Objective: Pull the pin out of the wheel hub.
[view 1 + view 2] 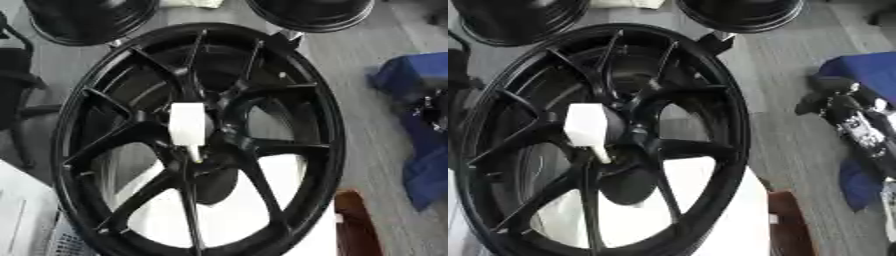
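A big black multi-spoke alloy wheel [197,140] fills most of the view, standing on a white surface [289,200] with its spokes running out from the hub. A white plastic pin [190,129], blocky at the top and narrowing to a thin stem at the bottom, sits at the hub with its stem pointing down into the centre where the spokes meet.

The robot's right hand [846,112], black with silver parts, shows at the right edge in the right eye view, held in the air in front of a rumpled blue cloth [420,75] on the grey floor [359,125]. Whether its fingers are apart or together I cannot tell. The pin is well apart from those fingers, off to their left across the wheel's rim, and nothing touches it.

Two more black round rims [87,20] stand beyond the wheel at the top. The left hand does not show
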Robot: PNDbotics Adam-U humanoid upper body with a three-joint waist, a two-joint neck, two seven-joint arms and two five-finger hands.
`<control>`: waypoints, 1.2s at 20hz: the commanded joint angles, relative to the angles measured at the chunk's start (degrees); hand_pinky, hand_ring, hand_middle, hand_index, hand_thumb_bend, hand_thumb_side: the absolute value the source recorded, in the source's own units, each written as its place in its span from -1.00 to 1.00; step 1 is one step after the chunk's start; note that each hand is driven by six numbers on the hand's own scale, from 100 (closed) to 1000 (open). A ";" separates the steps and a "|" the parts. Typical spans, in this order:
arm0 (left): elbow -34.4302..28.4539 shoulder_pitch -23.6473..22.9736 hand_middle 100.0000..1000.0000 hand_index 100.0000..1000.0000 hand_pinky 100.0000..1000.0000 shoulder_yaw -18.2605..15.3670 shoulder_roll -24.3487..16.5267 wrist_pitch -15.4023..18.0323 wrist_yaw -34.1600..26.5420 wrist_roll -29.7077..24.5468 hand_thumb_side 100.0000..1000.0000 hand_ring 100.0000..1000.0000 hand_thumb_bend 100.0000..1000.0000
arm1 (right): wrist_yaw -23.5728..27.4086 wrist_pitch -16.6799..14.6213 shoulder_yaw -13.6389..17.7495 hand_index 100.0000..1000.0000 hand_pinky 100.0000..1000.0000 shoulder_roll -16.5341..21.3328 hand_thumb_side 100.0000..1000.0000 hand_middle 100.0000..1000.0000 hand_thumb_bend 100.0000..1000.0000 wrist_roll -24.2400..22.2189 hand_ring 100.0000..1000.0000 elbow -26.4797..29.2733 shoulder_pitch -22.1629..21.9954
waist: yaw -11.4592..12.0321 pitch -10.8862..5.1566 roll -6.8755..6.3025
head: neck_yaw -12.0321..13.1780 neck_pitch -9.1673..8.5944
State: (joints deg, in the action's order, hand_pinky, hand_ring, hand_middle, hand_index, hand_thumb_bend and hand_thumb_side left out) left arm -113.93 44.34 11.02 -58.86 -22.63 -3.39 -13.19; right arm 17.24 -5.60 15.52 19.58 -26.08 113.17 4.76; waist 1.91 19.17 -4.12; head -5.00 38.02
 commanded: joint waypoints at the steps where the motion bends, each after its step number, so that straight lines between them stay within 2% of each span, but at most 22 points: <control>1: -0.66 3.67 0.22 0.51 0.50 2.48 -3.69 -1.35 2.84 -5.82 0.12 0.43 -0.42 | -0.71 -0.12 0.47 0.56 0.58 1.76 0.01 0.18 -1.00 0.17 0.24 1.42 -0.19 | 0.24 -1.29 -0.04 | 0.35 -0.11; 7: -0.66 12.92 0.24 0.55 0.53 8.75 -2.06 -2.87 6.18 -16.57 0.14 0.46 -0.34 | -1.69 -0.24 0.51 0.56 0.58 2.15 0.03 0.18 -1.00 0.18 0.24 1.37 -1.09 | 1.07 -1.45 -0.51 | -0.28 -0.13; 14: -0.36 24.63 0.24 0.55 0.53 15.68 5.46 -6.13 8.57 -25.21 0.16 0.46 -0.32 | -2.63 -0.55 0.44 0.56 0.58 2.08 0.04 0.18 -1.00 0.12 0.24 1.18 -1.87 | 1.71 -1.63 -0.40 | -0.46 -0.33; 19: 1.99 30.00 0.23 0.55 0.52 19.72 10.83 -8.23 9.35 -26.20 0.16 0.46 -0.32 | -2.84 -0.63 0.31 0.56 0.58 1.90 0.05 0.18 -1.00 -0.08 0.24 0.99 -2.09 | 1.78 -1.74 -0.19 | -0.58 -1.21; 24: 0.02 32.06 0.22 0.55 0.50 22.31 12.62 -11.58 8.31 -23.42 0.16 0.45 -0.28 | -2.91 -0.65 0.21 0.56 0.58 1.91 0.05 0.18 -1.00 -0.22 0.24 0.91 -2.14 | 1.76 -1.80 -0.20 | -0.78 -1.66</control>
State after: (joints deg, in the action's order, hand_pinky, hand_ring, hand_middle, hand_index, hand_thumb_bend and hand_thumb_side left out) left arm -113.08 75.18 33.39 -45.77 -32.35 5.29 -36.32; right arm 14.68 -6.05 15.51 20.42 -26.19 113.16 2.47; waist 3.60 19.02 -4.57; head -5.66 37.14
